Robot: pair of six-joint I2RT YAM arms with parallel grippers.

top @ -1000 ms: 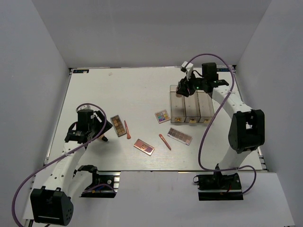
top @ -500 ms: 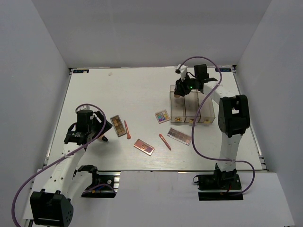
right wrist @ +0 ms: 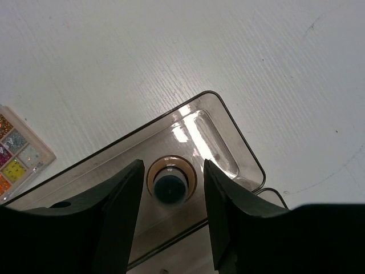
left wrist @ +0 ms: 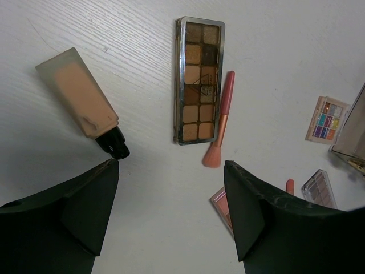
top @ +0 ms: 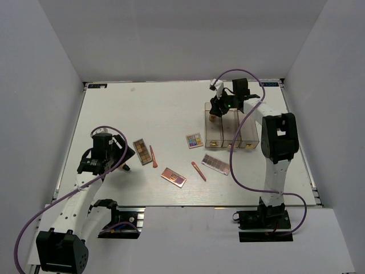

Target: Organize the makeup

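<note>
1. Step in hand: the right gripper hangs over the clear box at the upper right of the top view. Its jaws are spread, 1 on each side of the small brown bottle. The bottle stands upright at the far end of the box's left-hand compartment. A thin strip of box shows on each side of it, so I judge it released rather than pinched.
2. Next move, as I judge it: lift straight up clear of the compartment walls, then fetch another piece. The multicoloured palette and the pink-brown palette lie nearest, flat on the table just left of and below the box.
3. The left gripper is wide open and empty over bare table at the lower left of the top view. In its wrist view a beige tube with a dark cap lies at upper left. A brown palette lies at upper centre, with a coral brush just beside its right edge.
4. The rose-gold palette and 1 coral stick lie at the lower middle of the top view, apart from each other.
5. Possible trouble: the palettes lie flush on the table, leaving little edge to pinch, and the compartments are narrow.
</note>
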